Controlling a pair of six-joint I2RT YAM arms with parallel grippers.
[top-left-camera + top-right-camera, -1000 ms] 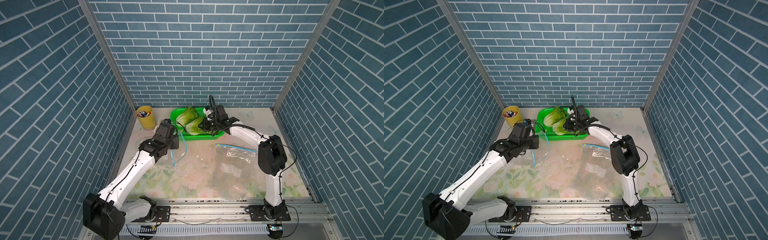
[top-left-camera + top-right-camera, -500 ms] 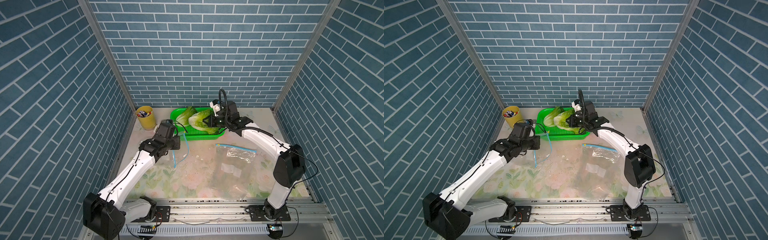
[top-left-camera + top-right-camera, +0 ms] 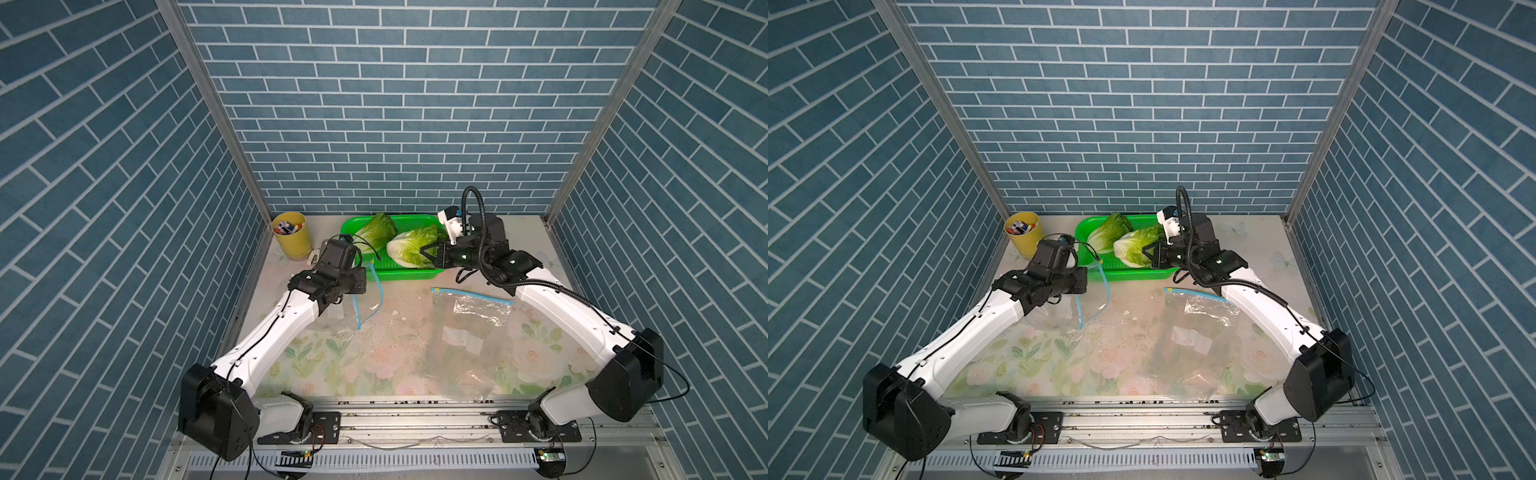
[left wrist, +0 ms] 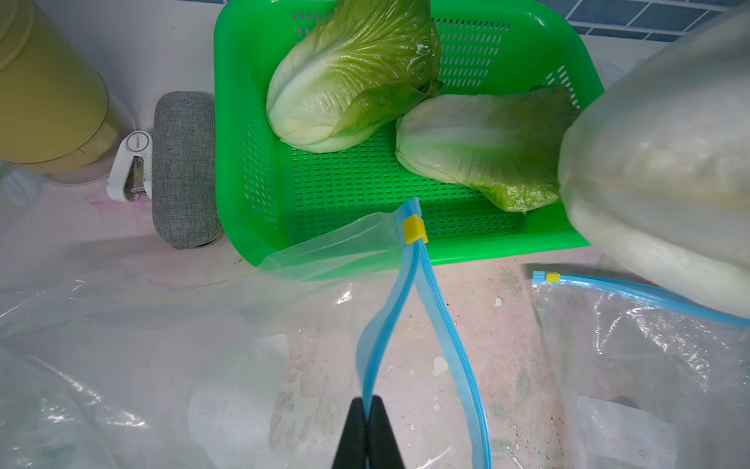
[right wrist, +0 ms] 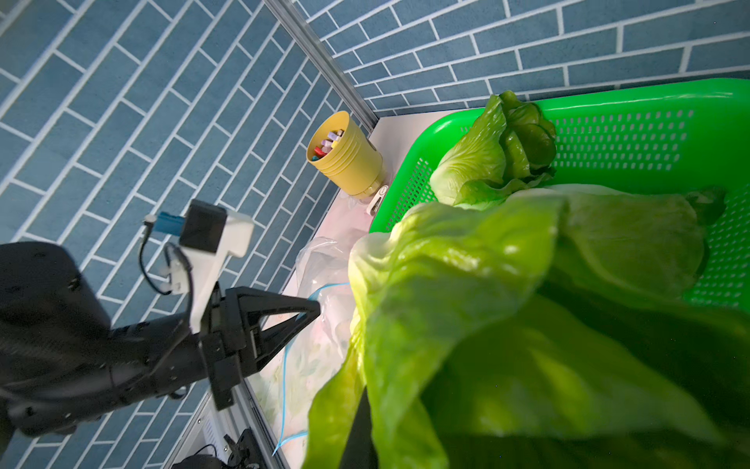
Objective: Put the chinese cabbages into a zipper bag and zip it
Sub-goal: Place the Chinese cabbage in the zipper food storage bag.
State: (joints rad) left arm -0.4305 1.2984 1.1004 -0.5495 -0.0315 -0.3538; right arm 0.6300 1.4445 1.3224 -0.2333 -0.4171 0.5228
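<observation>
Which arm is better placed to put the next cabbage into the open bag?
Right. The right fingers hold a cabbage lifted over the basket. The left fingers are shut on the bag at its blue rim, holding its mouth open, so the left arm is busy.

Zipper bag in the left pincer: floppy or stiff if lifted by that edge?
Probably floppy: the zipper bag hangs wrinkled from the left pincer, shut on one zip strip. Likely light: thin clear film. Mouth may collapse without support.
</observation>
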